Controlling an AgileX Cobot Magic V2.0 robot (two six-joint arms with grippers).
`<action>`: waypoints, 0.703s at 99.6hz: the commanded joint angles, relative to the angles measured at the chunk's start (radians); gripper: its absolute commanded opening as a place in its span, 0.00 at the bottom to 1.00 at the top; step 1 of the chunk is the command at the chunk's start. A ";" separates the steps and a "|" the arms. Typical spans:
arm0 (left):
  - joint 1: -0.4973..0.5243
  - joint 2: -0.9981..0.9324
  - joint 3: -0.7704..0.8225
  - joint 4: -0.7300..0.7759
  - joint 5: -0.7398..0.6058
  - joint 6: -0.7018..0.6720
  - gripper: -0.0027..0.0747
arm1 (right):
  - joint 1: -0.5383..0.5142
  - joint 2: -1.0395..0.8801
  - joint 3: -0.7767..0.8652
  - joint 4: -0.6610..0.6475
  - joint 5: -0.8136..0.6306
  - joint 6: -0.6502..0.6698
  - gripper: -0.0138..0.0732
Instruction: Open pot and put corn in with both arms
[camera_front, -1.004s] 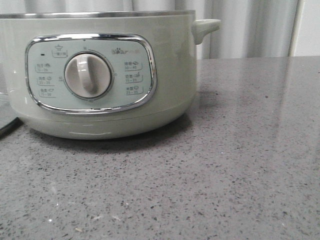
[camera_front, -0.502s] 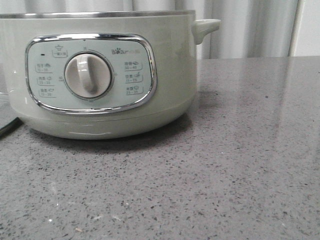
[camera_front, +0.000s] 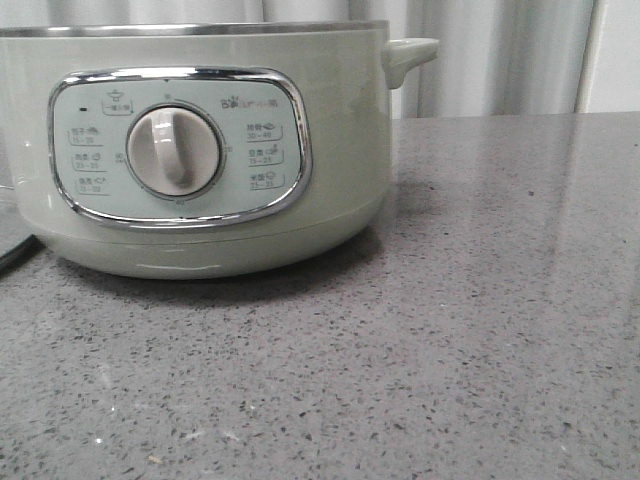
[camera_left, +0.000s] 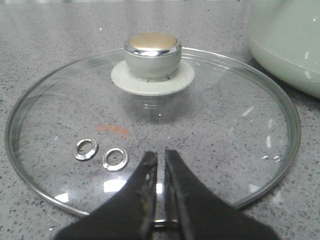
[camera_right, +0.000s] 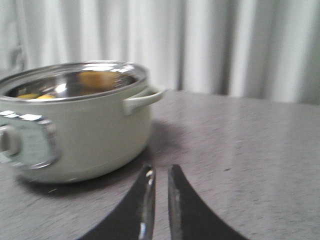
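From the front camera I see the pot (camera_front: 200, 150) filling the upper left of the frame on the grey counter (camera_front: 480, 330), its dial (camera_front: 175, 151) centred in the chrome panel and a side handle (camera_front: 408, 55) at upper right of its body; neither arm shows here. The left wrist view has the glass lid (camera_left: 150, 130) lying flat on the counter, knob (camera_left: 152, 55) in the upper middle, the pot's wall just beside it at upper right, and the left gripper (camera_left: 160, 170) at bottom centre, fingers nearly together, clasping nothing. In the right wrist view (rather blurred) the pot sits at left, uncovered, with yellow inside near the rim that I take for the corn (camera_right: 95, 79); the right gripper (camera_right: 159, 180) at bottom centre is pinched almost closed and empty. My worry: swinging the left arm low could clip the lid and skid it into the pot.
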 joint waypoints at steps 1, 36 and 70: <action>0.005 -0.034 0.005 -0.004 -0.026 -0.007 0.01 | -0.092 0.012 0.045 -0.023 -0.227 -0.003 0.14; 0.005 -0.034 0.005 -0.004 -0.026 -0.007 0.01 | -0.396 -0.008 0.208 -0.023 -0.392 -0.003 0.14; 0.005 -0.034 0.005 -0.004 -0.028 -0.007 0.01 | -0.462 -0.066 0.249 -0.021 -0.190 -0.003 0.14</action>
